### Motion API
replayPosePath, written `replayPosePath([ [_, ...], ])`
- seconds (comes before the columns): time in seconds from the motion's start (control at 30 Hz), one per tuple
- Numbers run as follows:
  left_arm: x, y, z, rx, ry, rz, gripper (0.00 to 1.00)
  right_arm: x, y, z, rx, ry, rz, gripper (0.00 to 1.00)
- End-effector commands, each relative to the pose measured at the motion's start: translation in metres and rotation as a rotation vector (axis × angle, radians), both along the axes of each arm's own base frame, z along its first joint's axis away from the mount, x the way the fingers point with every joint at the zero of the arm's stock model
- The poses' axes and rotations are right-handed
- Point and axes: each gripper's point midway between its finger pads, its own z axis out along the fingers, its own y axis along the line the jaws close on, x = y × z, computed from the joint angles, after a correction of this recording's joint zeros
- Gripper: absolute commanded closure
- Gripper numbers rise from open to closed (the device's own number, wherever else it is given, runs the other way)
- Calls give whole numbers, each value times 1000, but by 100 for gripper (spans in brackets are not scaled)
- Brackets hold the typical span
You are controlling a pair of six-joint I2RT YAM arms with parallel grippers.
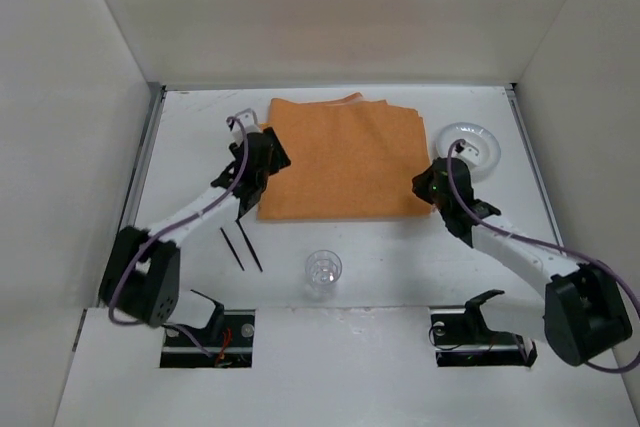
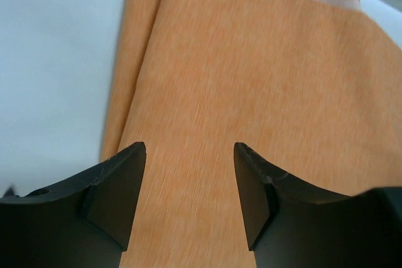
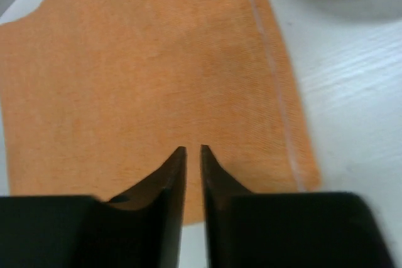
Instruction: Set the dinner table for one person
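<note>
Jaws wide on your left gripper (image 2: 188, 155), barely parted on right gripper (image 3: 193, 152); the white plate (image 1: 470, 147) lies just beyond the right, orange mat (image 1: 345, 157) between.

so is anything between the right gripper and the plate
Nothing visible. The right gripper hangs over the orange mat at its near right corner, and only bare dinner table lies between the mat's edge and the plate.
</note>
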Motion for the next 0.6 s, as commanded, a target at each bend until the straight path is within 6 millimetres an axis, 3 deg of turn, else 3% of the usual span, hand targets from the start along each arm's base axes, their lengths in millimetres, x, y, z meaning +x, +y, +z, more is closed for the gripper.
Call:
replayPosePath([
  [0.0,58,0,13,73,-43,-13,44,23,33,15,2,-63,90,89],
  [0.1,107,13,0,97,-5,7,48,30,67,9,14,-65,197,88],
  [0.23,162,16,1,58,-49,-18,51,28,96,-2,3,-59,278,77],
  [0.37,203,10,-4,37,-58,-67,47,19,114,-11,-1,-40,337,63],
  [0.57,239,-8,-31,31,-26,-158,40,10,131,-23,-7,-23,383,60],
])
